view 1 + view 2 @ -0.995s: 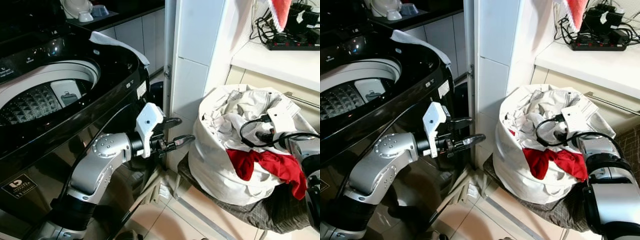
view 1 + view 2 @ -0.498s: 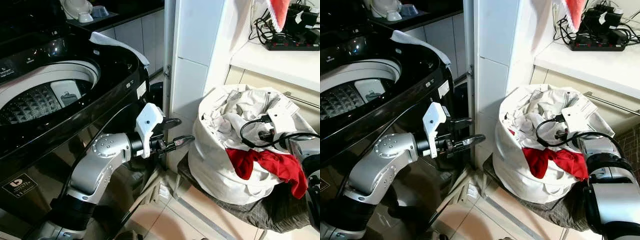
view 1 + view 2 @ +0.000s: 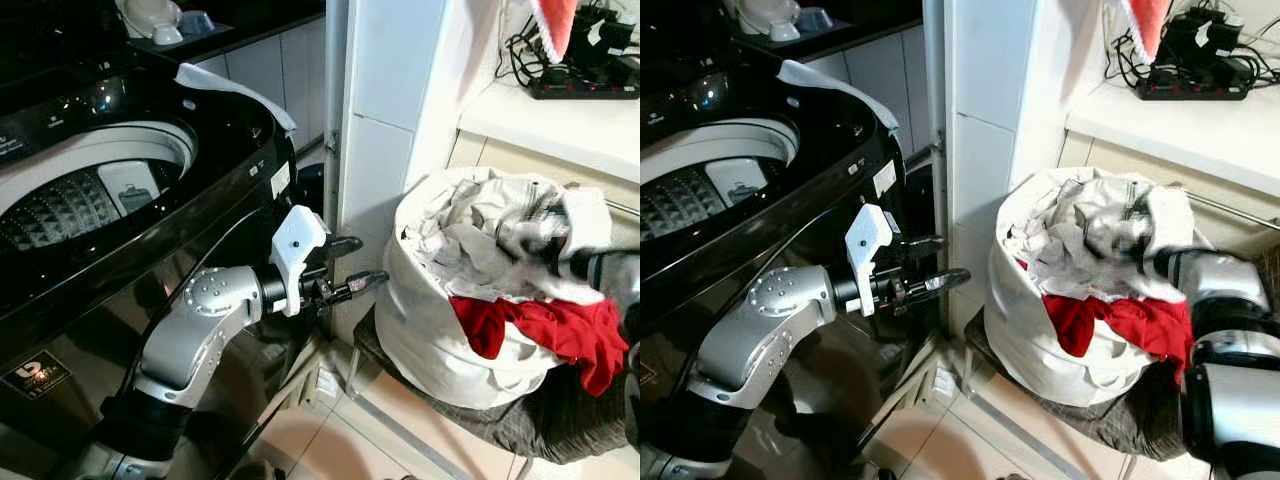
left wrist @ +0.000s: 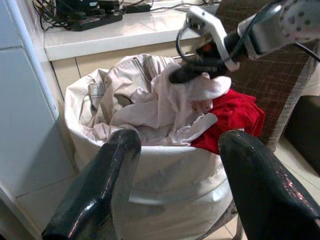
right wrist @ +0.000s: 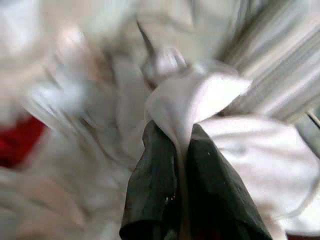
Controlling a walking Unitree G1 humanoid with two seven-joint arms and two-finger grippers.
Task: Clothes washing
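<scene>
Since the earlier frame the right gripper (image 5: 180, 165) has pinched a fold of white garment (image 5: 200, 100) and is pulling it up, blurred, from the laundry bag (image 3: 430, 330) at centre right. Soft, light cloth: a bunched fold holds best. Left gripper (image 3: 355, 265), fingers spread, hovers mid-frame beside the washing machine (image 3: 120, 200).

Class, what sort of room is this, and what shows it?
Probably a home laundry corner: a top-loading washer with its lid open, a bag of clothes beside it, and tiled walls.
</scene>
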